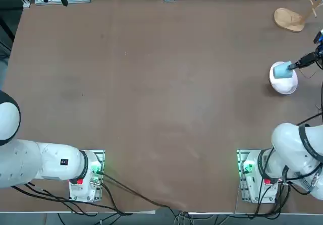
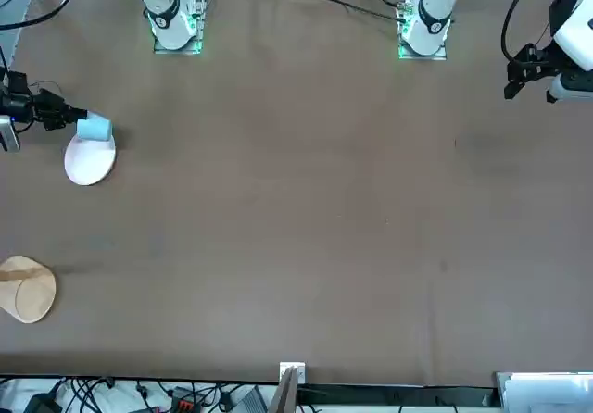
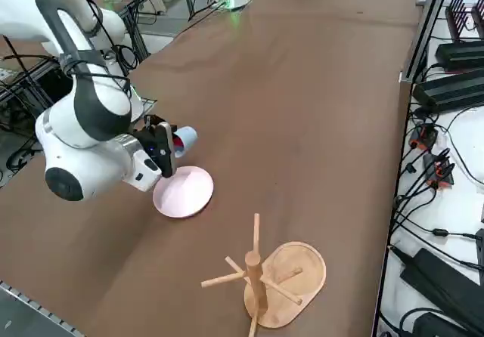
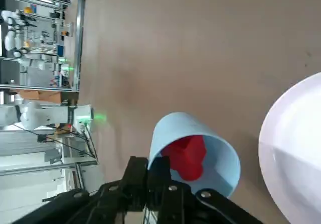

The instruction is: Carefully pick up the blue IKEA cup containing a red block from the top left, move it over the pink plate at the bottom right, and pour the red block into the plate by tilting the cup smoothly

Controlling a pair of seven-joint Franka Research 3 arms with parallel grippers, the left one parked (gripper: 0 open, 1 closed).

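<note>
Your right gripper pinches the tipped blue cup's wall near the tabletop's right edge; the wrist view clearly reveals the red block inside, the top view showing only cup over pink plate.

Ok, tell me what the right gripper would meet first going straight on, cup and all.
Likely the bare tabletop beyond the plate; the right gripper, holding the cup, points across it, though its height is unclear.

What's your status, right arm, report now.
Right gripper shut on cup, tipped beside plate. Red block still inside cup. Wooden stand off to one side.
</note>
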